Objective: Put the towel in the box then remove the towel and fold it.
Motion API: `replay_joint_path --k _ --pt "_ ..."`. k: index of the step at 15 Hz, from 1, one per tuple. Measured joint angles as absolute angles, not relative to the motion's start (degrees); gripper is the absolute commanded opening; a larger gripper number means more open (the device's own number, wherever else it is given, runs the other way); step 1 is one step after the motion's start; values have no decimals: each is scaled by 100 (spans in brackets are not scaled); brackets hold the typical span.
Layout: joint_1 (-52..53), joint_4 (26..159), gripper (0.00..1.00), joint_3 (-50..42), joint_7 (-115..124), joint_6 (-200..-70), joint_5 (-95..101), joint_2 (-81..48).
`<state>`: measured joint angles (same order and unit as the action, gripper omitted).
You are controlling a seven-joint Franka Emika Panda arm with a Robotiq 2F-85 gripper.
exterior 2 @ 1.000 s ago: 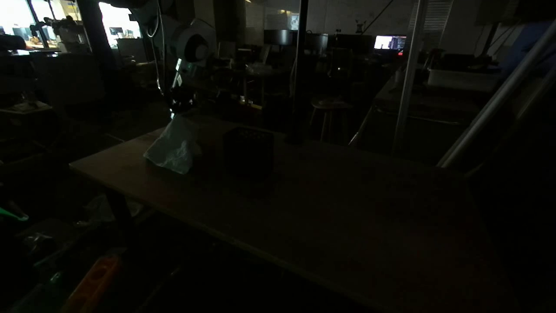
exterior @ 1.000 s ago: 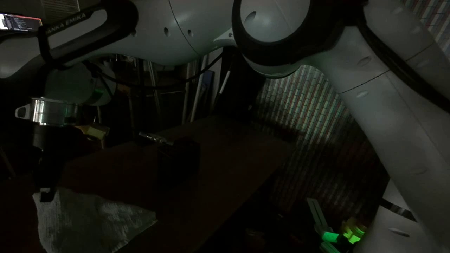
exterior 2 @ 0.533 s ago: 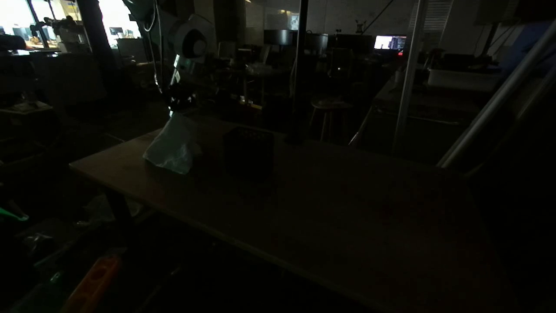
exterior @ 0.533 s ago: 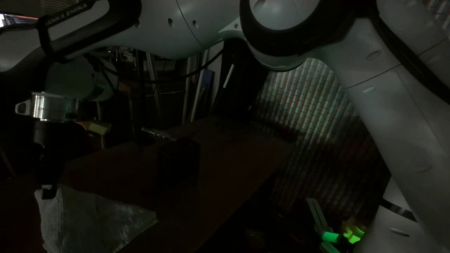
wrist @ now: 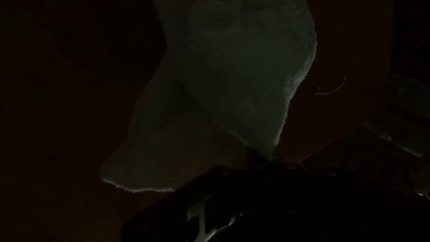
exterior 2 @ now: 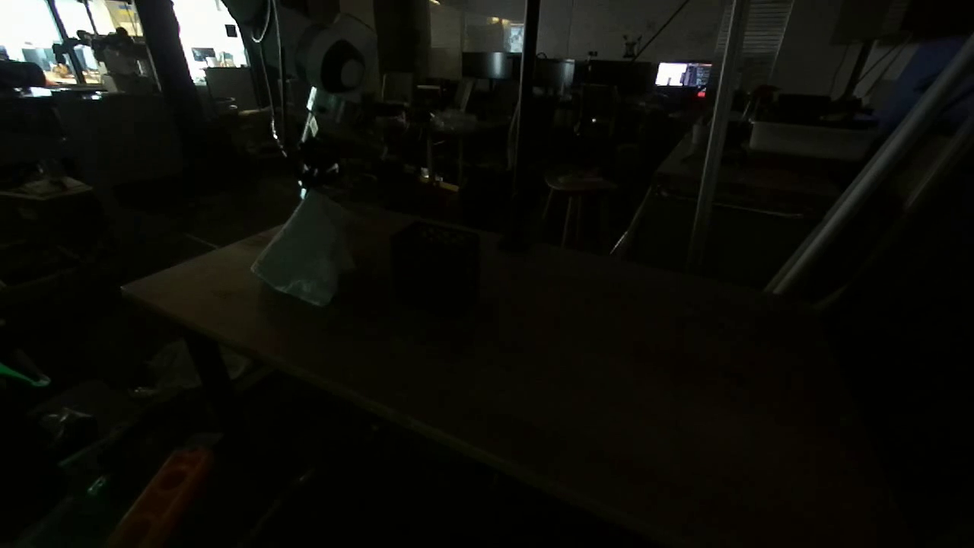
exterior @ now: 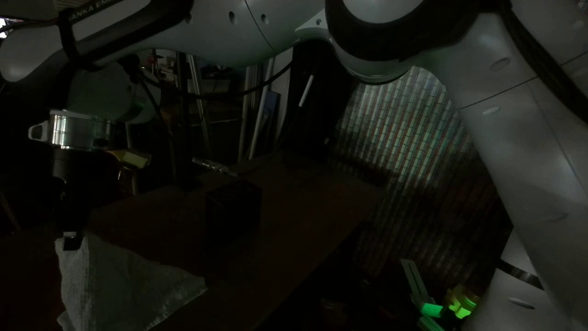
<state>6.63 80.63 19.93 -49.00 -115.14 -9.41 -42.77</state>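
Higher than a second ago, the claw [exterior: 72, 242] has drawn the pinched part of the towel [exterior: 121, 285] up with it; the jaws are closed on the towel near its edge, and it hangs from the claw, spreading out below like a tent; in an exterior view its lower edge reaches the table [exterior 2: 205, 288], as far as the dark lets one tell; in the wrist view the towel runs away from the claw in two overlapping flaps, the pinch itself lost in shadow; in both exterior views the dark box [exterior 2: 435, 268] stands on the table beside the towel, apart from it and from the claw.
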Motion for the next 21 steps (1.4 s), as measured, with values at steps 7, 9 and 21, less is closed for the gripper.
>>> replay_joint_path --k 7,9,21 --pt "688 8165 1 1993 -4971 -11275 -927 -3842" --pt "697 8214 1 1993 -4990 -11265 -927 -3753" --pt "676 8844 1 1973 -5086 -11271 -927 -3199"
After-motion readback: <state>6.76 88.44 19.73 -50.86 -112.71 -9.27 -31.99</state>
